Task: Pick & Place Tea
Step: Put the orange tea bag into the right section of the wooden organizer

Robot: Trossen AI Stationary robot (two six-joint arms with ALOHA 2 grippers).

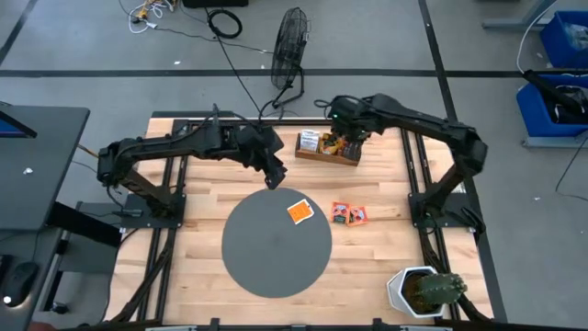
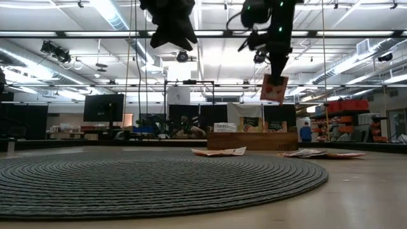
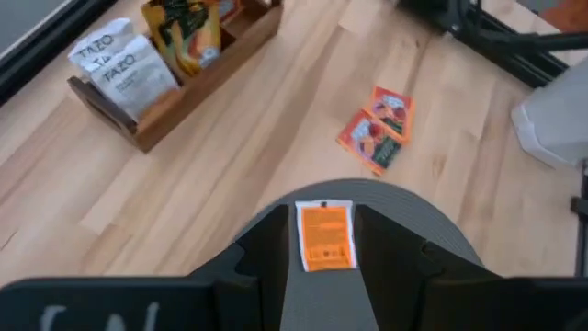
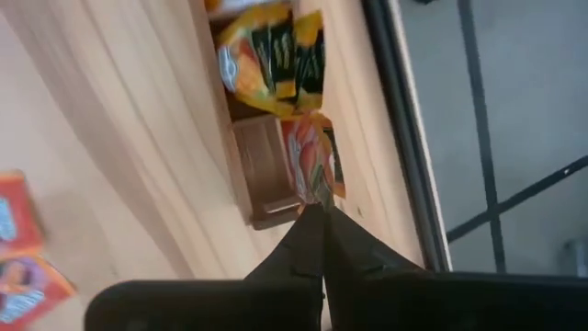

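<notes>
From my station I find the right pincer (image 4: 317, 213) clamped on the corner of an orange tea packet (image 4: 312, 165), which hangs clear of the counter (image 1: 193, 198) above the wooden box (image 1: 328, 153). In the low view that packet (image 2: 274, 88) dangles below the pincer (image 2: 277, 75), tilted slightly.

The left pincer (image 3: 322, 267) hovers over the far edge of the grey disc (image 1: 257, 253), its fingers (image 3: 266, 253) parted with nothing between them. Directly beyond them an orange packet with a white top band (image 3: 325, 235) lies flat on the disc; in the high view it sits near the disc's far right rim (image 1: 299, 211), just beside the pincer (image 1: 273, 176) but apart from it.

Two more red-orange packets (image 1: 349, 214) lie side by side on the bare counter just right of the disc, overlapping slightly.

Materials: the counter is pale butcher-block wood with visible plank seams. The disc is a round woven mat, ribbed in concentric rings. The box is a dark wooden open tray holding upright white packets lettered TAZO (image 3: 124, 69) and yellow-orange packets (image 3: 188, 28). The packets are flat, square and glossy. A potted cactus in a white faceted pot (image 1: 424, 291) stands at the near right corner.
</notes>
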